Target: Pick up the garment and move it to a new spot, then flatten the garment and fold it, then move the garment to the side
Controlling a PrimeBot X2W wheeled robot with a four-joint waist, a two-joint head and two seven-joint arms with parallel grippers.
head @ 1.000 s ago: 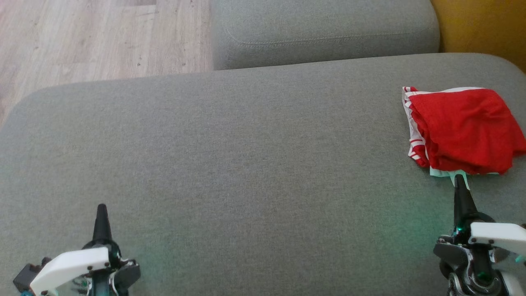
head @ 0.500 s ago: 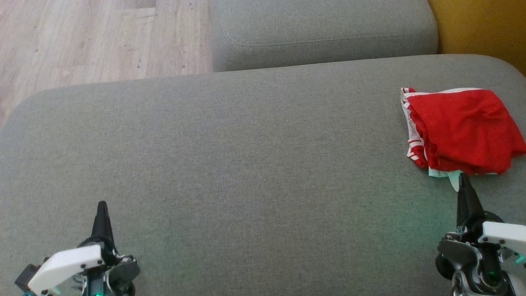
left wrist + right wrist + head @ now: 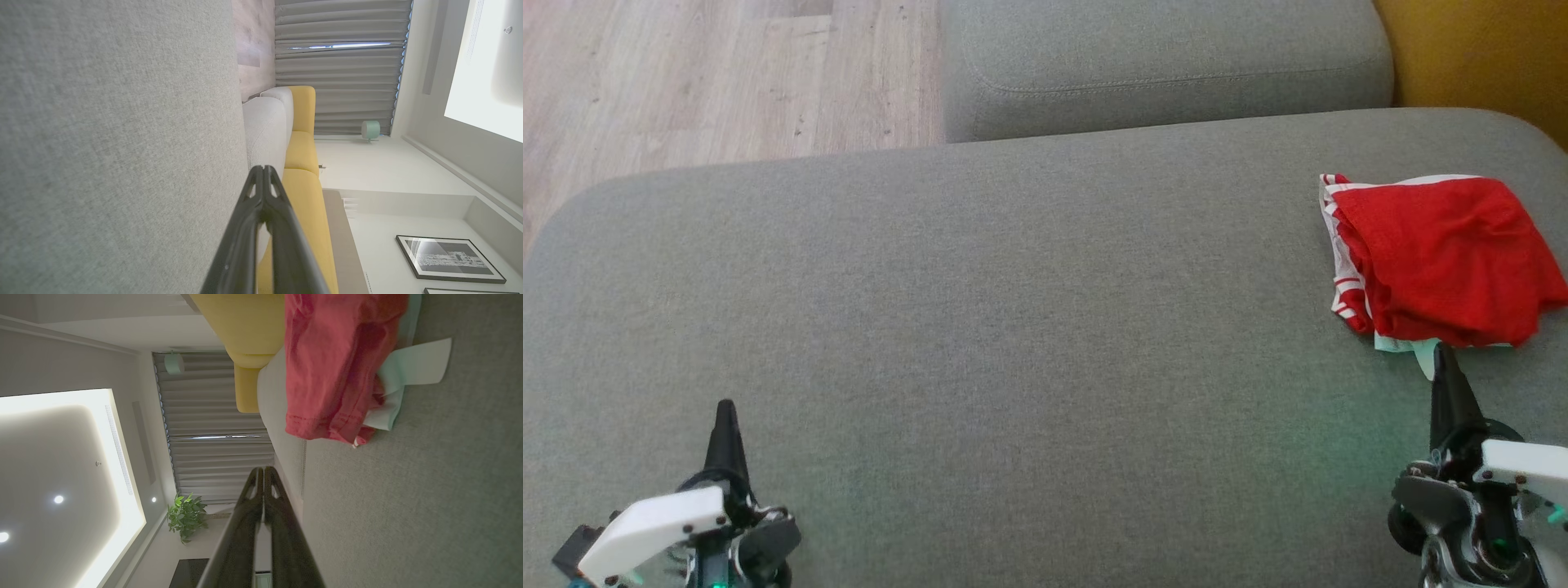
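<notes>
Grey fabric covers the broad cushion [image 3: 1013, 327] that carries everything in the head view. On it the red garment [image 3: 1445, 257] lies in a loose folded heap with a red-and-white striped edge on its side toward the left gripper. It sits directly ahead of the right gripper [image 3: 1444, 363]. A pale mint flap [image 3: 1419, 353] pokes out from under the garment's near edge, and the right gripper's tip meets that flap in this view; I cannot tell from here whether they touch. The gripper's 2 dark fingers are pressed together into 1 point and hold nothing. The left gripper [image 3: 724, 412] is well apart from the garment, far across the cushion, its fingers likewise pressed together and empty.

From the left wrist view, the left gripper [image 3: 263, 171] has its 2 fingers meeting at the tips with nothing between them. Grey cushion [image 3: 114, 143] runs along 1 side of it, and a yellow sofa [image 3: 302, 143] and grey curtains [image 3: 339, 73] lie beyond its tips.

From the right wrist view, the right gripper [image 3: 263, 471] is closed tip to tip and empty. The garment [image 3: 335, 363] lies just ahead of the tips and to one side. A narrow strip of cushion [image 3: 408, 498] separates the tips from the garment's hem. The mint flap [image 3: 412, 363] sticks out from beneath it.
</notes>
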